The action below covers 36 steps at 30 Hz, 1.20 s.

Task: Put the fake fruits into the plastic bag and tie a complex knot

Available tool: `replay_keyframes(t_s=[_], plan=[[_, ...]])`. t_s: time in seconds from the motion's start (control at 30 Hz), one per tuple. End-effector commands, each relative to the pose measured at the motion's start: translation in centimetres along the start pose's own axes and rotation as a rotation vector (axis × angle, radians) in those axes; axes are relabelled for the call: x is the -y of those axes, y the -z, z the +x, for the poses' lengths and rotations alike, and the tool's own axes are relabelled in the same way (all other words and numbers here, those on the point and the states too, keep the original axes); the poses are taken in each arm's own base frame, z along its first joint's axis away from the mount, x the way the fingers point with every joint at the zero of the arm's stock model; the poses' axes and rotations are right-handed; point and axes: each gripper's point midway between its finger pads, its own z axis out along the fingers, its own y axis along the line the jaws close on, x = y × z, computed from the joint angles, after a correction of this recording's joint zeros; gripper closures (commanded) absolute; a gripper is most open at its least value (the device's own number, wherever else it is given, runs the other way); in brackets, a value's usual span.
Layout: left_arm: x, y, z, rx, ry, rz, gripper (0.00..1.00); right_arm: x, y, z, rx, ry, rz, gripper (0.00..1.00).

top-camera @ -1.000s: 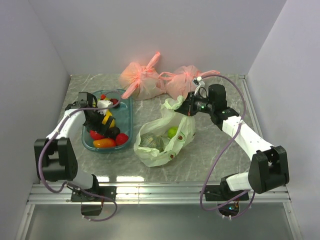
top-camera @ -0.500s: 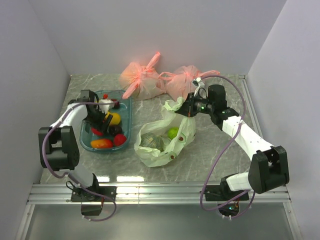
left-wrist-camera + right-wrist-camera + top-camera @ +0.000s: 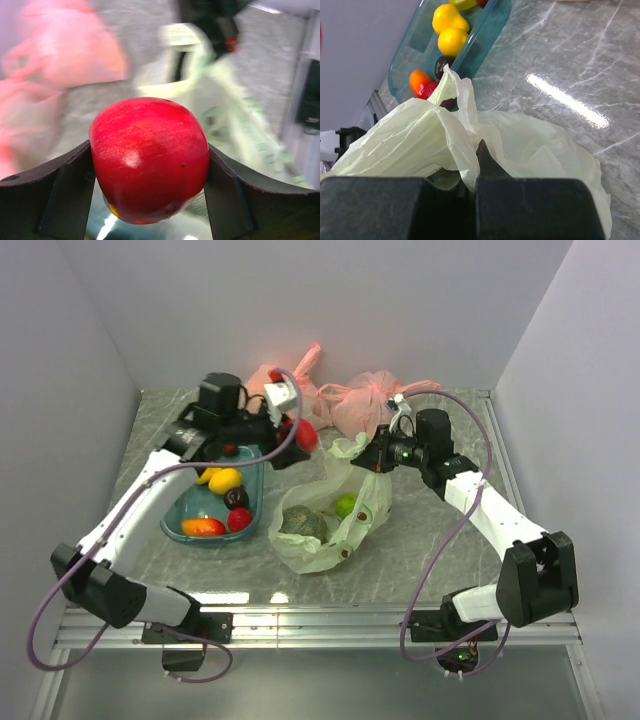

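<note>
Fake fruits [image 3: 150, 155]: one in left pincer [image 3: 298, 433], two in plastic bag [image 3: 372, 512]

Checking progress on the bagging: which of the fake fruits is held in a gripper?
The red fruit, clamped in the left gripper; the others lie in the teal tray or inside the pale green bag.

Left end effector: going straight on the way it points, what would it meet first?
Most likely the rim of the plastic bag, pinched up by the right end effector; blur leaves depth unclear.
</note>
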Motion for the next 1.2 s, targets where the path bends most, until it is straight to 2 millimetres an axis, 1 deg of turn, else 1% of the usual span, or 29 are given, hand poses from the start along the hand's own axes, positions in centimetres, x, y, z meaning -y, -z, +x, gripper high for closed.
replay_keyframes(t_s=[0.0,0.03,0.1,0.13,0.2,0.23,0.27,0.3,0.33,0.37,0.43,0.47,0.53,0.63,0.67,0.7,0.73,0.77,0.8,0.83,0.9,0.93,0.97,1.0,1.03,1.07,1.1,1.13,1.17], plan=[[2.7,-3.8,1.4,-0.013,0.074,0.129,0.53,-0.8,0.2,-2.7,0.064,0.003,0.008,1.00],[4.5,-4.7,1.5,-0.020,0.063,0.185,0.53,-0.8,0.1,-2.9,0.069,-0.006,0.007,1.00],[5.7,-6.3,2.4,-0.040,0.060,0.220,0.50,-1.1,0.1,-3.3,0.076,-0.013,-0.004,1.00],[6.9,-7.1,2.7,-0.052,0.049,0.236,0.49,-1.2,0.1,-3.3,0.074,-0.013,-0.010,1.00],[7.4,-8.9,4.2,-0.080,0.050,0.231,0.48,-1.3,0.0,-3.3,0.073,-0.014,-0.018,1.00],[8.3,-9.6,4.8,-0.104,0.044,0.241,0.48,-1.3,0.0,-3.2,0.071,-0.013,-0.021,1.00],[8.2,-10.1,5.1,-0.123,0.042,0.227,0.46,-1.3,0.0,-3.2,0.071,-0.004,-0.020,1.00],[8.1,-11.0,6.5,-0.170,0.059,0.219,0.43,-1.2,0.0,-3.2,0.069,-0.001,-0.016,1.00],[8.1,-11.4,6.8,-0.188,0.063,0.210,0.37,-1.1,0.0,-3.1,0.067,0.000,-0.014,1.00],[7.7,-11.6,6.6,-0.193,0.067,0.196,0.26,-1.1,0.0,-3.2,0.070,0.011,-0.013,1.00],[7.8,-11.7,7.0,-0.216,0.063,0.203,0.15,-1.0,0.0,-2.9,0.061,0.013,-0.010,1.00],[7.8,-11.6,6.6,-0.211,0.045,0.211,0.07,-0.9,0.0,-2.9,0.061,0.016,-0.007,1.00],[8.0,-10.6,5.7,-0.199,0.025,0.217,0.01,-0.8,0.0,-2.8,0.059,0.027,-0.004,1.00],[8.1,-8.9,4.6,-0.177,-0.002,0.195,0.01,-0.5,-0.1,-2.7,0.058,0.046,0.004,1.00],[8.2,-8.4,5.3,-0.187,-0.004,0.187,0.01,-0.3,-0.1,-2.6,0.059,0.052,0.008,1.00],[8.1,-7.2,4.6,-0.160,-0.013,0.164,0.01,-0.2,-0.1,-2.6,0.061,0.055,0.008,1.00],[7.1,-6.2,4.6,-0.143,0.007,0.141,0.01,-0.1,-0.2,-2.6,0.056,0.055,0.008,1.00],[6.5,-5.6,5.3,-0.133,0.056,0.126,0.01,-0.1,-0.2,-2.6,0.053,0.066,0.006,1.00],[5.8,-3.9,4.5,-0.094,0.073,0.097,0.01,-0.1,-0.2,-2.6,0.048,0.063,0.006,1.00],[3.1,-2.4,4.8,-0.075,0.122,0.034,0.01,-0.1,-0.3,-2.6,0.048,0.065,0.005,1.00],[1.1,0.1,5.3,-0.078,0.167,-0.032,0.01,-0.1,-0.2,-2.4,0.046,0.072,0.006,1.00],[-1.8,2.0,6.0,-0.079,0.207,-0.119,0.01,-0.1,-0.1,-2.5,0.048,0.073,0.003,1.00],[-3.1,3.2,6.5,-0.080,0.212,-0.161,0.01,-0.1,-0.1,-2.3,0.045,0.075,0.003,1.00],[-4.0,4.3,8.0,-0.121,0.248,-0.195,0.01,-0.1,-0.1,-2.2,0.041,0.075,0.003,1.00],[-6.3,6.1,9.5,-0.147,0.283,-0.265,0.01,-0.1,-0.1,-2.1,0.038,0.075,0.001,1.00],[-7.7,6.8,11.5,-0.200,0.278,-0.303,0.03,-0.1,-0.1,-2.1,0.038,0.078,-0.001,1.00],[-8.3,7.6,13.0,-0.245,0.297,-0.314,0.04,0.0,-0.2,-1.9,0.032,0.076,-0.002,1.00],[-8.7,9.1,15.4,-0.308,0.353,-0.328,0.06,-0.1,-0.2,-2.0,0.032,0.077,-0.007,1.00],[-9.1,9.9,17.0,-0.360,0.338,-0.329,0.07,-0.1,-0.2,-2.0,0.032,0.077,-0.007,1.00]])
